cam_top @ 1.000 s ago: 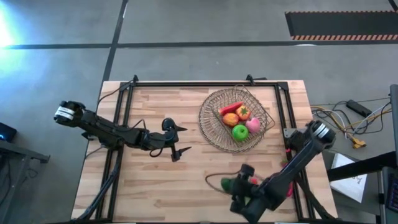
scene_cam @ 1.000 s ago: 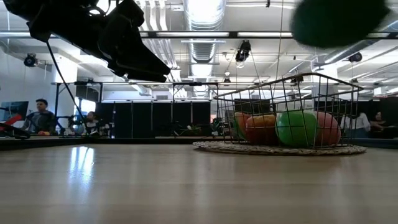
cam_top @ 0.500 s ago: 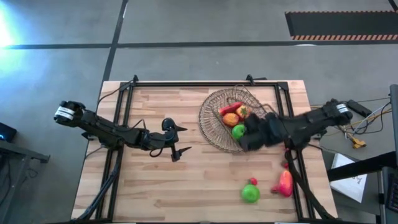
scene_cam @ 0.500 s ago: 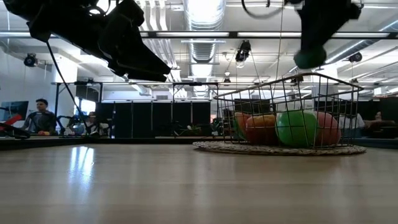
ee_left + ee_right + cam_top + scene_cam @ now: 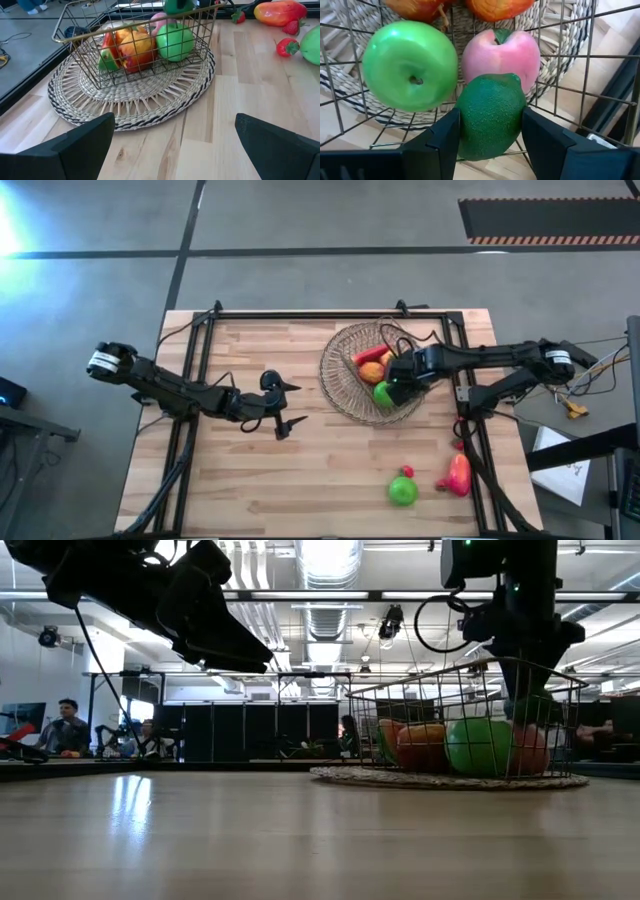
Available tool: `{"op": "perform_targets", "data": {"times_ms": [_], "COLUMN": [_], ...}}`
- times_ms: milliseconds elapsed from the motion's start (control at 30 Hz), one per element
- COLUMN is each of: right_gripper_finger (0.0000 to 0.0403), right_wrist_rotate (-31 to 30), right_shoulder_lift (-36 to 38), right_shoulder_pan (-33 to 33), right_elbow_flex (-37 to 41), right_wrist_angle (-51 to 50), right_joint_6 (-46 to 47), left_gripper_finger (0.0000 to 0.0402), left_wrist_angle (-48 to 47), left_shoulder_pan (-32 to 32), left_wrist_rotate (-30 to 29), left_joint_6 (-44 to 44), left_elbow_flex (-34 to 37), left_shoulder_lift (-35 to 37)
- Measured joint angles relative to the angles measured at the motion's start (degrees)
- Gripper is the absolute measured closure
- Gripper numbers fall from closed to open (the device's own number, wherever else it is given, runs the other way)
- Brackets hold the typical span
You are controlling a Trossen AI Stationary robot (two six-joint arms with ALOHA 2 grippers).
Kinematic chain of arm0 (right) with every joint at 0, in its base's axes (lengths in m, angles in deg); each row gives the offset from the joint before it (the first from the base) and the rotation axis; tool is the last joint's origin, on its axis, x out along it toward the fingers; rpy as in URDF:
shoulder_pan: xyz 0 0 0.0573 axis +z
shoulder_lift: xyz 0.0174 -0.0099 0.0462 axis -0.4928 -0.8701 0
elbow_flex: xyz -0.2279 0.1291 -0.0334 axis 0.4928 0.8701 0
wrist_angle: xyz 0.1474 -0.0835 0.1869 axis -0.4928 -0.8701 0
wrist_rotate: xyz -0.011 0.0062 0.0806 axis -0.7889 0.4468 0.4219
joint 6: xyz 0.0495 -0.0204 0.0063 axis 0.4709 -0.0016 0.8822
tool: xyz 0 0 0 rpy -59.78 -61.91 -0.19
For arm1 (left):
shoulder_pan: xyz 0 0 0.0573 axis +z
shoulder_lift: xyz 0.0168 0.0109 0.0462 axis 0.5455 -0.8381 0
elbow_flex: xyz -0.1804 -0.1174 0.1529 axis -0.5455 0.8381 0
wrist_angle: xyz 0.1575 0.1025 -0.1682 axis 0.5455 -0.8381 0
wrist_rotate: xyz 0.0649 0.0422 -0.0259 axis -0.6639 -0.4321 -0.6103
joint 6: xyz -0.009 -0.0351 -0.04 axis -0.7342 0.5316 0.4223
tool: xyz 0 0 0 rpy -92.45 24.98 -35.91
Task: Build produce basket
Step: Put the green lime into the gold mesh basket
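Note:
The wire basket (image 5: 345, 350) stands on a round woven mat (image 5: 120, 100) at the table's far right. In it lie a green apple (image 5: 410, 65), a pink apple (image 5: 501, 52), and orange and red pieces (image 5: 127, 47). My right gripper (image 5: 398, 380) reaches into the basket's near right part, shut on a small dark-green fruit (image 5: 491, 115). My left gripper (image 5: 298, 403) hovers open over the table's middle, left of the basket. A second green apple (image 5: 403, 490), an orange-red pepper (image 5: 458, 473) and small red pieces lie on the table near the right front. My right gripper pinches the dark-green fruit between its two fingers (image 5: 445, 135), one on each opposite side (image 5: 465, 120). The fingers point almost straight down. The fruit sits inside the wire walls, close to the pink and green apples; I cannot tell whether it rests on the basket's bottom.
The basket's wire rim (image 5: 460, 675) and walls surround my right gripper. Black rails (image 5: 200, 370) run along the table's left, far and right sides. Bare wood lies between the left gripper and the near edge. People sit in the room beyond the table (image 5: 65, 725).
My right gripper, holding the dark-green fruit, has swung from the table's near right edge toward the far edge, over the basket's near rim. It has then come down into the basket. The left arm has kept still.

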Motion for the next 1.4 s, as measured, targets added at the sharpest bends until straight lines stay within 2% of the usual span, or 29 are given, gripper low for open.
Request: {"op": "perform_targets", "data": {"times_ms": [400,767,933,1000,1100,1400], "right_gripper_finger": [0.0193,0.0117,0.0111,0.0125,0.0166,0.0355], "right_wrist_rotate": [-0.1,-0.1,-0.1,-0.2,-0.2,-0.2], "right_shoulder_lift": [-0.6,-0.3,0.8,1.4,1.8,1.2], "right_shoulder_pan": [-0.1,0.0,0.0,0.0,0.0,0.0], "right_elbow_flex": [-1.7,-2.6,-4.1,-4.2,-3.6,-3.1], "right_wrist_angle": [0.1,1.2,1.0,1.1,1.0,3.4], "right_joint_6": [-4.2,-6.9,-7.1,-7.1,-7.1,-8.7], "left_gripper_finger": [0.0006,0.0006,0.0006,0.0006,0.0006,0.0006], "left_wrist_angle": [0.0,-0.4,-0.3,-0.3,-0.3,-0.3], "left_shoulder_pan": [0.0,0.0,0.0,0.0,0.0,0.0], "left_wrist_rotate": [0.0,0.0,0.0,0.0,0.0,0.0], "left_joint_6": [0.0,0.0,0.0,0.0,0.0,0.0], "left_elbow_flex": [0.0,0.0,0.0,0.0,0.0,0.0], "left_shoulder_lift": [0.0,0.0,0.0,0.0,0.0,0.0]}}
